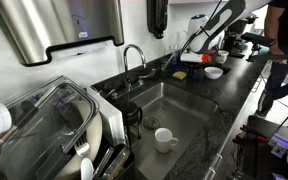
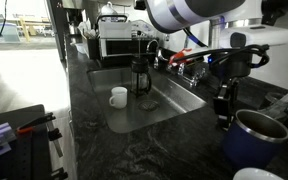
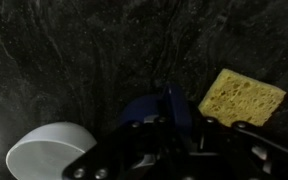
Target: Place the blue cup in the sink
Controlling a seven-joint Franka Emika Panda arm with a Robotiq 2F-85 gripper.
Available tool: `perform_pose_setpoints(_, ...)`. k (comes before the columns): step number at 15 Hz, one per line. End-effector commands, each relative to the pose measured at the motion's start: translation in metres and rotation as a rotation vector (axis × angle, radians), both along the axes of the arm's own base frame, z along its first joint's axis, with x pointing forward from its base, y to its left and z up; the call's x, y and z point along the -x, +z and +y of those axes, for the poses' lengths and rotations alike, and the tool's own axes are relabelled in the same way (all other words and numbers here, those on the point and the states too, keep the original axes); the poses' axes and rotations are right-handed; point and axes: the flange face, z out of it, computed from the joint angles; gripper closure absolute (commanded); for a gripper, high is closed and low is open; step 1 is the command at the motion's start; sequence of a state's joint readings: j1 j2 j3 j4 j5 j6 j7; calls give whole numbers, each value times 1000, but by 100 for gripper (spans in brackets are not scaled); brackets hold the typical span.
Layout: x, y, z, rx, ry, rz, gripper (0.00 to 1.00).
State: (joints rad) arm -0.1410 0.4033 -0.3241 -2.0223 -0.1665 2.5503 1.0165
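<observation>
The blue cup (image 2: 256, 140) stands on the dark counter to the right of the sink (image 2: 174, 108). In the wrist view the cup (image 3: 144, 108) sits right under the camera, with its handle between my fingers. My gripper (image 3: 174, 120) is still closing on that handle. In an exterior view my gripper (image 2: 223, 105) reaches down at the cup's left rim. In an exterior view my gripper (image 1: 191, 54) is far back on the counter, beyond the sink (image 1: 199, 105); the cup is too small to make out there.
A white mug (image 2: 119, 96) stands in the sink basin, also seen in an exterior view (image 1: 164, 139). A yellow sponge (image 3: 242, 97) and a white bowl (image 3: 42, 155) lie beside the cup. A French press (image 2: 141, 74), a faucet (image 1: 132, 60) and a dish rack (image 1: 54, 125) are around the sink.
</observation>
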Motion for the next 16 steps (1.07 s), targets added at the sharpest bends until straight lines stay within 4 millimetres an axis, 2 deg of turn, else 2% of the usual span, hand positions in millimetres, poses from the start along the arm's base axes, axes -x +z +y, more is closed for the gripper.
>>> perform_pose_setpoints(1, 1, 7, 3, 21, 0, -17, 100)
perform_pose_setpoints(3, 3, 12, 7, 24, 5, -16, 96)
perform_pose_setpoints(8, 17, 27, 21, 22, 23, 1, 96)
perform_pose_setpoints(12, 36, 51, 46, -14, 96, 7, 96)
perform_pose_setpoints(16, 62, 77, 85, -85, 290, -47, 96)
